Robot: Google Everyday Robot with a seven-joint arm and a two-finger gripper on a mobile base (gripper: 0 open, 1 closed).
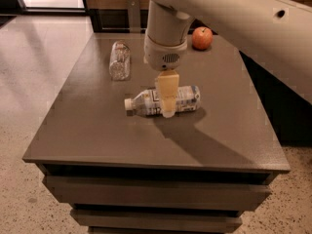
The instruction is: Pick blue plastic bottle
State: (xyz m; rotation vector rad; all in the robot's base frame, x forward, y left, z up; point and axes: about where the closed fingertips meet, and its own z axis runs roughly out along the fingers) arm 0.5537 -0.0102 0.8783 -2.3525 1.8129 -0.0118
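Observation:
The blue plastic bottle lies on its side in the middle of the grey table. It is clear, with a white cap pointing left and a white-and-pale-blue label. My gripper hangs straight down from the white arm. It is lowered over the middle of the bottle, and its yellowish tip crosses the bottle's body and hides part of the label.
A clear, crinkled, label-less bottle lies at the table's back left. A red apple sits at the back right. The big arm link spans the upper right. The floor drops away to the left and in front.

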